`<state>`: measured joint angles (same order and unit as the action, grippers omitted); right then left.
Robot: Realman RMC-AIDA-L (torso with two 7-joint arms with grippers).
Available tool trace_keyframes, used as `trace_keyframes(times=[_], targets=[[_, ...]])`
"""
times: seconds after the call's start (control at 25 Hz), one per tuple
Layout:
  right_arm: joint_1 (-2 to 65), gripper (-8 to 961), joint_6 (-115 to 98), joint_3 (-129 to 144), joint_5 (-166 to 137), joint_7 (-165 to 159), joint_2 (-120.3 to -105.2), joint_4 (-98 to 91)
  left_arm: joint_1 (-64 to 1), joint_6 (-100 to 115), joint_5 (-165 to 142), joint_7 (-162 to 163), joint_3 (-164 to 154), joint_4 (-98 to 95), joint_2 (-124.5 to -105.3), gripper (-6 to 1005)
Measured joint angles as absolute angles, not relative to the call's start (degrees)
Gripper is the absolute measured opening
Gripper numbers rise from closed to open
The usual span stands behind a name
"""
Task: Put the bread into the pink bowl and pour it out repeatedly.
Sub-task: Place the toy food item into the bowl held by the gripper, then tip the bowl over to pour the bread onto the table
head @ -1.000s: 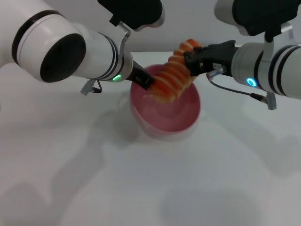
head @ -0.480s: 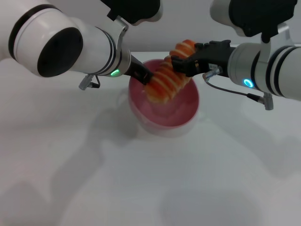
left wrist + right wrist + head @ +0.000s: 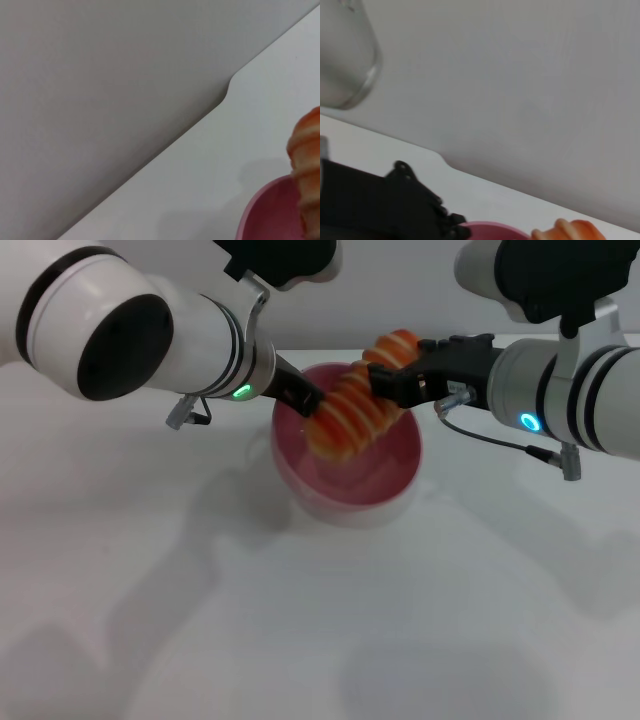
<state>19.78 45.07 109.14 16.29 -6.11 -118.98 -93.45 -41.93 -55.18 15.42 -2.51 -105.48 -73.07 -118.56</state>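
Orange-tan bread (image 3: pixel 352 412) – right end effector (image 3: pixel 392 382) open at its upper end – slants down-left into pink bowl (image 3: pixel 385 472).

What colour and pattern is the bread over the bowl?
Orange-tan bread with pale crosswise ridges, clearest in the head view.

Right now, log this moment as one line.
right gripper: open at bread | bread: tilted, low end in bowl | left gripper: at bowl rim

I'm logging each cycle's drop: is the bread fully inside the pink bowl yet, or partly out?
Partly out. The bread slants over the pink bowl; its upper end sticks past the rim, by the open right gripper.
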Motion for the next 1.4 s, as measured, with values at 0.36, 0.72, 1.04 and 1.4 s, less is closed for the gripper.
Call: trace_keyframes(times=[0.36, 0.72, 1.04, 1.4], targets=[[19.7, 666, 45.9, 111.8, 17.5, -2.9, -118.83, -96.4, -41.8, -54.2, 16.6, -2.5, -102.9, -71.4, -118.39, 40], [16.5, 751, 44.9, 108.1, 9.8, -3.4, -118.87, -99.4, -41.4, -54.1, 16.4, -3.1, -102.4, -71.0, -118.21, 40], [9.1, 764, 41.1, 97.8, 4.8, -6.2, -119.09, -103.7, -41.0, -54.6, 14.6, -7.5, -103.7, -73.2, -118.25, 40], [7.2, 763, 40.9, 95.7, 6.5, -6.5, -118.91, -96.4, -39.7, -54.7, -3.2, -8.2, -115.4, -78.6, -118.69, 39]])
